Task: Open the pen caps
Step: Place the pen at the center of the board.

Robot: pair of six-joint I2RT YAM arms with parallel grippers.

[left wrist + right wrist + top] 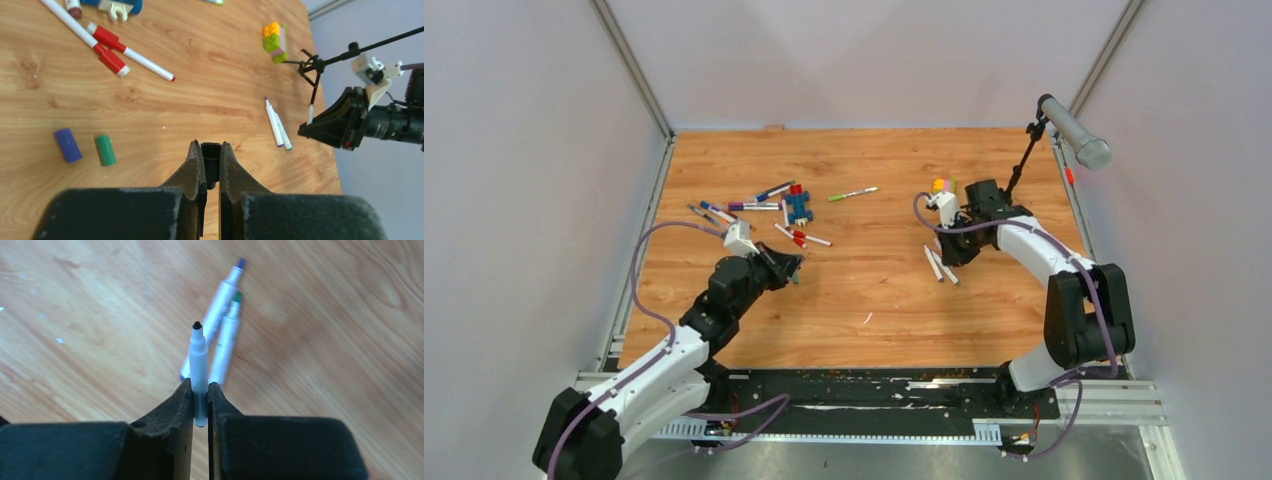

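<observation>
My left gripper [211, 146] is shut on a black pen cap [211, 162], held a little above the wood; in the top view it [786, 268] sits left of centre. My right gripper [200, 385] is shut on a white pen [198, 357] whose bare black tip points away from the fingers. Below that pen lie two uncapped pens, one blue-tipped [220, 302] and one green-tipped [227, 340]. A blue cap [67, 145] and a green cap [105, 150] lie loose left of my left gripper. Two red-capped pens [111, 42] lie farther back.
Several more pens [749, 206] lie at the back left beside a blue-and-red toy brick figure [799, 205]. A green pen [854, 194] lies mid-back. A yellow-green-pink block stack [943, 186] and a black microphone stand [1024, 160] stand by the right arm.
</observation>
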